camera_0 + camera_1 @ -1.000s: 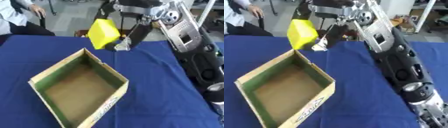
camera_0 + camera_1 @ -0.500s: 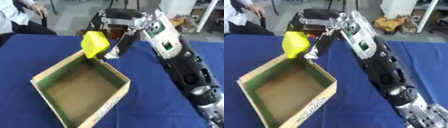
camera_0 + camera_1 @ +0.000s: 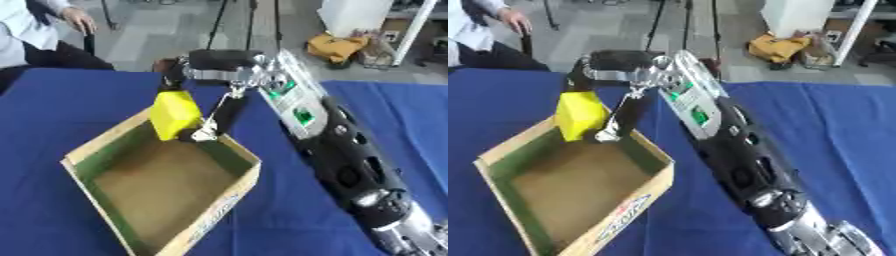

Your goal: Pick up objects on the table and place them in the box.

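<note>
The step in hand was the placing: the right hand [image 3: 206,107] had the yellow object [image 3: 174,115] over the far corner of the box [image 3: 229,197], and the release was not yet done. In my judgement the next move called for a small lowering into the box and then an opening of the fingers, so that the object drops on the brown floor of the box and not on its rim. The object hung close to the far left wall, so a release too early could let it catch on the edge or tip out to the far side.

The right arm came from the near right corner and reached across the blue table [image 3: 52,115] to the far side of the box. The hand was closed on the yellow object: its fingers were curled on the top and right side of it, and one thin finger went down beside its lower right corner. The object was a yellow block, a little tilted, with its lower end still above the line of the rim, over the far corner.

The box itself stood open on the table, nothing else visible inside. The left hand showed in neither view.
</note>
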Robot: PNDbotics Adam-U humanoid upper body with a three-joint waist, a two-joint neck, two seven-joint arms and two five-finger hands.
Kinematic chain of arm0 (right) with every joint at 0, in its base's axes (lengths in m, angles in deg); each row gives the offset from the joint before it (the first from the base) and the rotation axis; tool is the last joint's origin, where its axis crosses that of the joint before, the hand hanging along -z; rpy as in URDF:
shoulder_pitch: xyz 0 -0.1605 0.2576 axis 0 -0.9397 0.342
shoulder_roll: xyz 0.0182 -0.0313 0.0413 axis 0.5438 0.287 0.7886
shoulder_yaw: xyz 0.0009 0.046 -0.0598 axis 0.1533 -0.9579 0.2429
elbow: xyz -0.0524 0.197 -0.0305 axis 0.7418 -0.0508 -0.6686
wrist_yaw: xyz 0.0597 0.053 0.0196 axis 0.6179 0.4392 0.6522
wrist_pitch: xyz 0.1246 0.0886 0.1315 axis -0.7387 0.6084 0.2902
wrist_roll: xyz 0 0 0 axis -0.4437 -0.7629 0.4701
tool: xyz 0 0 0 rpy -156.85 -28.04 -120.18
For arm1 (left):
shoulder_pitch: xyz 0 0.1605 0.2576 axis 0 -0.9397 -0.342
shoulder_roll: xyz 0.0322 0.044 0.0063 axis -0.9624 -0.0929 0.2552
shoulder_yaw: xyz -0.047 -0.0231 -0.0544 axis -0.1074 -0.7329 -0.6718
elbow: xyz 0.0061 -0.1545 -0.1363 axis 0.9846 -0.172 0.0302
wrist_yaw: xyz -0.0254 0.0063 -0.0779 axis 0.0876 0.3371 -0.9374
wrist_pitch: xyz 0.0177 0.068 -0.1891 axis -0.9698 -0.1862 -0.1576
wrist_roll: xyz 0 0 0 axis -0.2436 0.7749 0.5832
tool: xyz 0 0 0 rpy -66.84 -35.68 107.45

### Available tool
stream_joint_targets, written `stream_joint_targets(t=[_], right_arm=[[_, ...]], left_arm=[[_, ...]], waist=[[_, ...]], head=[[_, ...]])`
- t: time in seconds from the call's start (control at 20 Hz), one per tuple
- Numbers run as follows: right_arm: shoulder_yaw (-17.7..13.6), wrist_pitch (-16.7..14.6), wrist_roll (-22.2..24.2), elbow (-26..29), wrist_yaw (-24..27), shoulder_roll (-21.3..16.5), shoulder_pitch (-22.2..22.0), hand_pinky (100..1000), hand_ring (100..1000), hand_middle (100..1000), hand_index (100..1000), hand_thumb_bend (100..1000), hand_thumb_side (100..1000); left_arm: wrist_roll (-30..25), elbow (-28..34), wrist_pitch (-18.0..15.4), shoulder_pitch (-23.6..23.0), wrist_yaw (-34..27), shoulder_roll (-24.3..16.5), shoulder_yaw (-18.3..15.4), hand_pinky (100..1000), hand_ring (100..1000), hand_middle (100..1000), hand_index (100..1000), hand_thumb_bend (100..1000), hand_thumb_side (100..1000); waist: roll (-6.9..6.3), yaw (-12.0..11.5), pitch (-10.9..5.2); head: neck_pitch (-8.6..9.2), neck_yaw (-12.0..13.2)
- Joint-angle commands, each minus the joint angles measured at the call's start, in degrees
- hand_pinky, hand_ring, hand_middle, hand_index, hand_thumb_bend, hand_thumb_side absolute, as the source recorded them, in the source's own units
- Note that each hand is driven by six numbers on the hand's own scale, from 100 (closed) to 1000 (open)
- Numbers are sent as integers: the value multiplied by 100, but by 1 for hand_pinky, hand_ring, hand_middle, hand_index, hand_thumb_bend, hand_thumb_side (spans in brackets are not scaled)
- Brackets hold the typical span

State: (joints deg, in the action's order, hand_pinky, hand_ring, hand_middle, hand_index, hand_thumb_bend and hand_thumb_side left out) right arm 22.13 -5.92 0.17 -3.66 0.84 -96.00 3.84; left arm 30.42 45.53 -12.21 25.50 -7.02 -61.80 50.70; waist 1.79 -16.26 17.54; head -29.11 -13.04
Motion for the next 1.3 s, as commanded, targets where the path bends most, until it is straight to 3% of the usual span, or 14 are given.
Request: stream_joint_targets(t=[0.05, 0.55, 1.3], right_arm=[[5, -396, 161, 18, -335, 114, 44, 751, 627, 213, 326, 173, 213], [96, -615, -190, -226, -945, 251, -68, 746, 625, 222, 330, 150, 204], [305, -1054, -229, -856, -1492, 412, -188, 760, 656, 268, 398, 100, 181]], left_arm=[[1, 98, 11, 63, 10, -72, -15, 712, 683, 849, 945, 100, 976], [-2, 98, 33, 83, 37, -61, -18, 713, 682, 849, 944, 100, 976], [-14, 98, 54, 114, 35, -61, -17, 714, 682, 849, 944, 100, 976]], waist=[[67, -13, -93], [81, 0, -74], [104, -27, -57]], head=[[51, -14], [90, -27], [109, -50]])
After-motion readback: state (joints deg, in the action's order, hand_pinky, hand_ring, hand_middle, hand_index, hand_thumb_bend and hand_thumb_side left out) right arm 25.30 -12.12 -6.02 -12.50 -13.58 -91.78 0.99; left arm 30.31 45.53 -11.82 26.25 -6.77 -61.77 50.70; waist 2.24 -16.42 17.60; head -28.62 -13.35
